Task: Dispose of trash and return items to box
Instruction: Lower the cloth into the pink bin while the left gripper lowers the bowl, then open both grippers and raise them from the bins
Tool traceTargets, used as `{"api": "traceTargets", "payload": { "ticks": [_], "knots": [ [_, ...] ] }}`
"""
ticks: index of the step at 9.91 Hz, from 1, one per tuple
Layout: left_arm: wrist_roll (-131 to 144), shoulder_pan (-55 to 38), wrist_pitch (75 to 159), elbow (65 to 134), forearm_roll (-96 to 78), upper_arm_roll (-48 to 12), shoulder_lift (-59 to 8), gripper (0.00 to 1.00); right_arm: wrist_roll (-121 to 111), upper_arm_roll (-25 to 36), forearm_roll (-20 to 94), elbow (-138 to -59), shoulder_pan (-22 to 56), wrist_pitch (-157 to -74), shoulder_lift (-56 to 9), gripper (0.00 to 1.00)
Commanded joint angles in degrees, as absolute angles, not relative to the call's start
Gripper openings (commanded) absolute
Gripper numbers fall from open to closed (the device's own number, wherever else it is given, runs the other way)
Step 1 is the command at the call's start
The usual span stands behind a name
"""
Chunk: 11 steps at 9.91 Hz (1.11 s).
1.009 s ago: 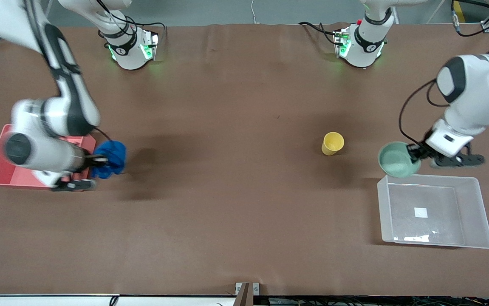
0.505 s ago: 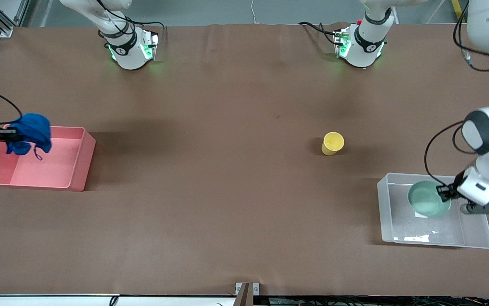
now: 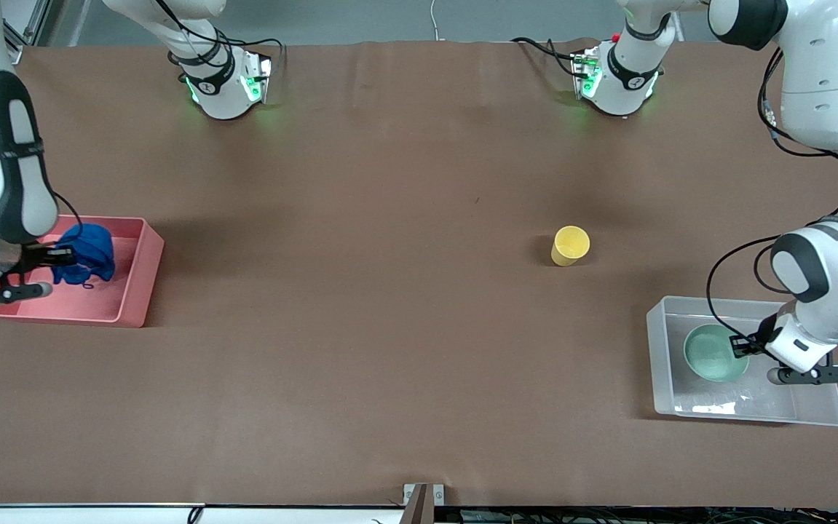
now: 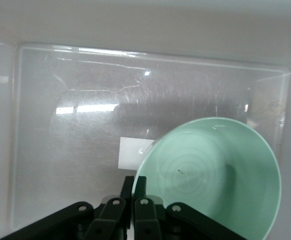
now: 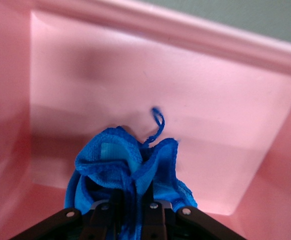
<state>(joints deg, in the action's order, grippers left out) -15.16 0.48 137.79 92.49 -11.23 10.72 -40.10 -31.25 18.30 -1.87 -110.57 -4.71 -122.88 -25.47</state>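
Even, bright overhead light covers the brown tabletop (image 3: 389,349) in the front view, which is sharp throughout. Soft dark shadows spread beside the yellow cup (image 3: 571,245) and the pink bin (image 3: 138,291). White glare streaks the clear box (image 4: 60,107) floor in the left wrist view, whose edges look hazy; the right wrist view is soft and washed pink

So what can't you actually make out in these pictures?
- Whether the mint-green bowl, pinched by the left gripper, touches the clear box floor: no view shows its underside.
- Whether the blue cloth, held by the right gripper, rests on the pink bin floor: the cloth hides it.
- Anything inside the yellow cup: too small in the front view.
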Motion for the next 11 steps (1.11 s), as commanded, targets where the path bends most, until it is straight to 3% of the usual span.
{"api": "traceTargets", "payload": {
  "ticks": [1, 2, 3, 5, 7, 9, 11],
  "knots": [
    [-16.3, 0.4, 139.7, 95.1, -12.5, 10.9, -41.0, 0.21, -31.6, 18.0, 1.0, -110.3, -4.7, -123.8, -25.0, 1.00],
    [-16.4, 0.6, 139.7, 95.4, -12.2, 11.0, -40.7, 0.50, -30.9, 17.9, 1.4, -110.0, -4.4, -123.5, -23.9, 1.00],
    [-17.2, 0.7, 139.1, 95.4, -11.9, 11.0, -38.8, 1.00, -28.9, 17.6, 1.4, -108.7, -4.9, -122.3, -21.8, 1.00],
    [-17.1, -0.1, 136.6, 95.4, -11.6, 10.7, -32.7, 1.00, -18.3, 15.2, 1.4, -105.1, -4.9, -112.6, -14.8, 1.00],
    [-16.0, -1.3, 128.4, 97.8, -11.5, 9.8, -25.7, 1.00, -7.0, 9.1, 1.4, -104.3, -5.7, -106.2, -5.8, 1.00],
    [-13.0, -1.3, 128.2, 108.0, -11.5, 5.8, -15.6, 1.00, 3.4, 6.7, 0.9, -102.1, -3.3, -98.2, 0.6, 1.00],
    [-7.8, -1.3, 128.4, 119.4, -8.4, -0.2, -7.3, 1.00, 4.8, 5.3, 0.5, -90.3, -2.9, -85.8, 0.9, 1.00]
  ]
}}
